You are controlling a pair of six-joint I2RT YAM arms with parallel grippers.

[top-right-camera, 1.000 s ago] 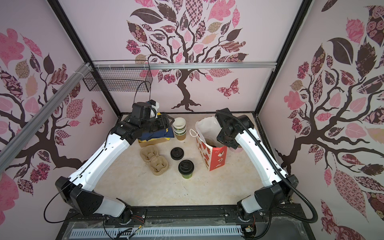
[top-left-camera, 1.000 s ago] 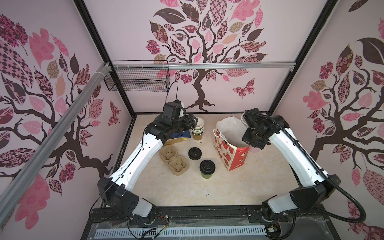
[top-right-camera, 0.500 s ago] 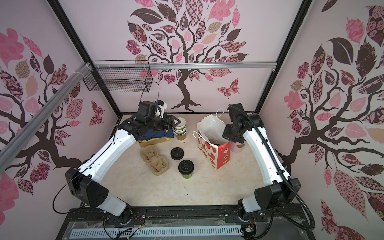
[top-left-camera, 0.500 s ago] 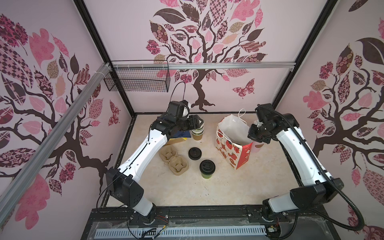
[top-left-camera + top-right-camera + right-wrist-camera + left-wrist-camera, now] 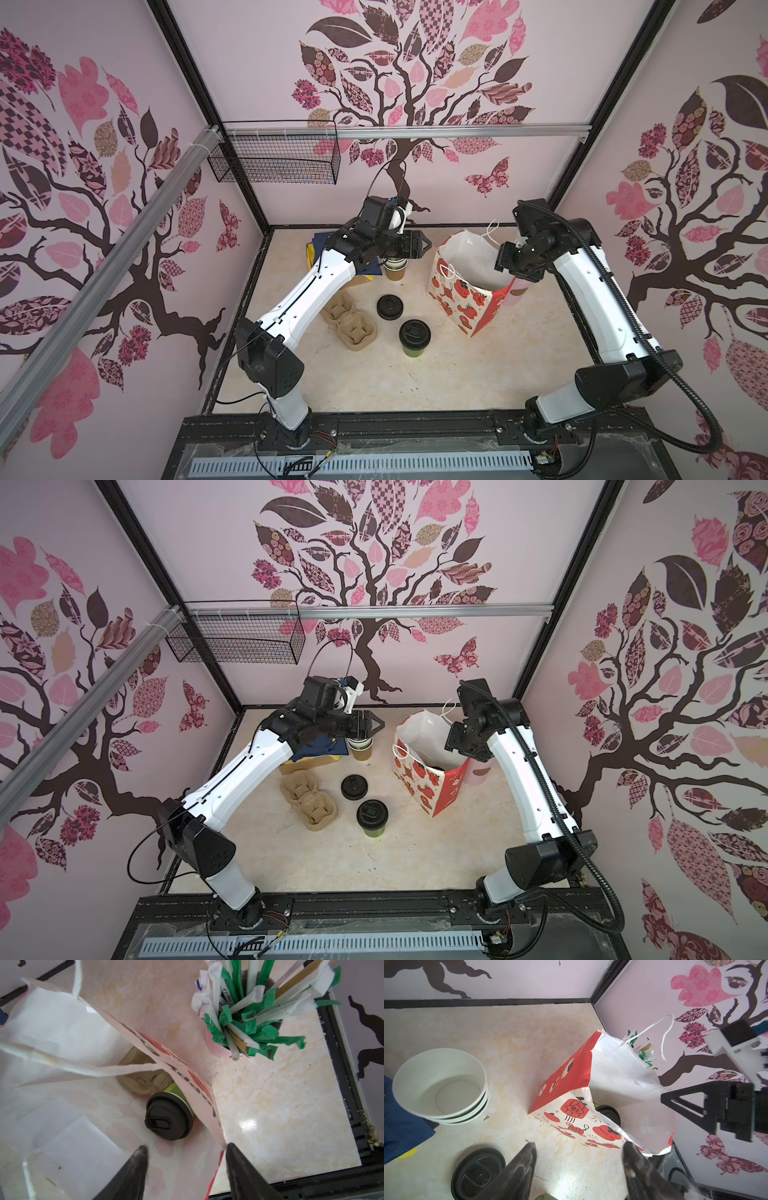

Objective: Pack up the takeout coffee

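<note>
One takeout coffee, a green cup with a black lid (image 5: 414, 338) (image 5: 372, 817), stands on the table in front of the red-and-white paper bag (image 5: 457, 299) (image 5: 419, 779) (image 5: 571, 1088). A second lidded green cup (image 5: 168, 1118) (image 5: 437, 769) stands inside the bag beside a brown carrier (image 5: 141, 1078). My right gripper (image 5: 513, 270) (image 5: 463, 746) (image 5: 187, 1149) is open and straddles the bag's right rim, gripping nothing. My left gripper (image 5: 411, 251) (image 5: 578, 1147) hangs open and empty above the stack of cups, left of the bag.
A stack of lidless cups (image 5: 395, 268) (image 5: 440, 1084) stands at the back. A loose black lid (image 5: 390, 306) (image 5: 477, 1172) and a cardboard carrier (image 5: 349, 322) lie mid-table. A pink cup of straws (image 5: 249, 1012) (image 5: 517, 293) stands right of the bag, and a blue-and-yellow packet (image 5: 320, 253) lies at the back left.
My right gripper has stayed at the bag's right rim and gone from shut to open. The bag shifted slightly right. My left gripper moved right, over the cup stack.
</note>
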